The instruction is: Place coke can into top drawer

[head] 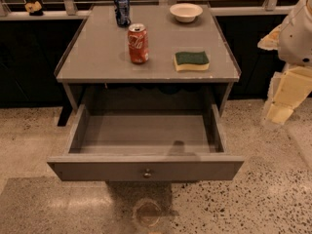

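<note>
The coke can (138,43), red with white script and a silver top, stands upright on the grey cabinet top (97,57), left of centre. The top drawer (146,169) is pulled wide open below the cabinet top; its inside is bare, and a small round knob sits at the centre of its front panel. My gripper (282,104) hangs at the far right edge of the view, beside the cabinet's right side and well away from the can, holding nothing that I can see.
A dark blue can (122,9) stands at the back of the top. A white bowl (185,12) is at the back right. A yellow-and-green sponge (191,60) lies right of the coke can. Speckled floor surrounds the cabinet.
</note>
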You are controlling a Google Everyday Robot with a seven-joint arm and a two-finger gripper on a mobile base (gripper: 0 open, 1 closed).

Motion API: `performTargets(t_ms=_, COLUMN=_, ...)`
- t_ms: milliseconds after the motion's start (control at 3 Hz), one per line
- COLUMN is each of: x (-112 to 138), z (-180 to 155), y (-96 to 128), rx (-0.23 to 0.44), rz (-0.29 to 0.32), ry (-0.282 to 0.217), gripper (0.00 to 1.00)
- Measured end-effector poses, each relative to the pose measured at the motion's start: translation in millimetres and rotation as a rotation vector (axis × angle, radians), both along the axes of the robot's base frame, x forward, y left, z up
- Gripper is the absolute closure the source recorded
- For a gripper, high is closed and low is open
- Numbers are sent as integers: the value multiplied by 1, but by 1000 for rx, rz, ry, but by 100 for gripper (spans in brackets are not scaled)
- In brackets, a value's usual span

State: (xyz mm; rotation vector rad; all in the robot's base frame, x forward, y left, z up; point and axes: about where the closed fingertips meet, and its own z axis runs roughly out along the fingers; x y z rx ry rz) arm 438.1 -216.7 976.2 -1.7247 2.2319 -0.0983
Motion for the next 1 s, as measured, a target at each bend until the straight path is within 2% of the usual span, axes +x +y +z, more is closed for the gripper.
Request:
performTargets(t_ms=667, x=1, z=-1, y=0, rx=4, rz=1, ry=2, gripper=0)
performTargets(t_ms=1000, x=12, z=-29, y=8, rx=55, rz=32, ry=79, gripper=0)
